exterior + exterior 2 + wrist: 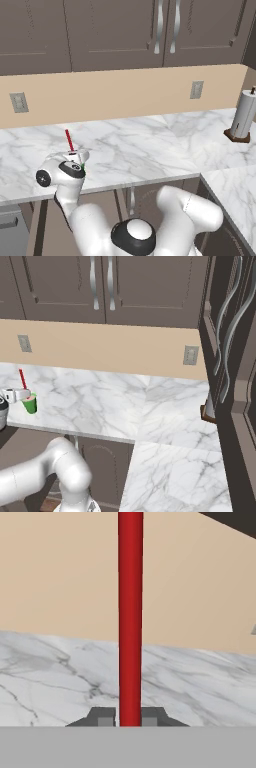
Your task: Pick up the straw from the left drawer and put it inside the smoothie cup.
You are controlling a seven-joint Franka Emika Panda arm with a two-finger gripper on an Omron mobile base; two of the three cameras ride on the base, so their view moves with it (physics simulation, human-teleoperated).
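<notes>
My gripper (74, 156) is shut on the red straw (69, 140), which stands nearly upright above the marble counter (150, 145) near its front left edge. In the hand view the straw (130, 612) rises straight up from between the two dark fingertips (102, 717). The small green smoothie cup (30, 404) with its pink filling stands on the counter just right of the gripper (18, 394). In the left base view only a green sliver of the cup (83, 169) peeks out beside the hand. The straw's lower end is hidden by the hand. The left drawer is open below the counter.
A paper towel holder (243, 117) stands at the counter's far right. Wall outlets (19, 102) sit on the beige backsplash under dark upper cabinets (115, 30). A tall dark cabinet (232, 356) bounds the right side. Lower cabinet doors (132, 200) run beneath the counter edge.
</notes>
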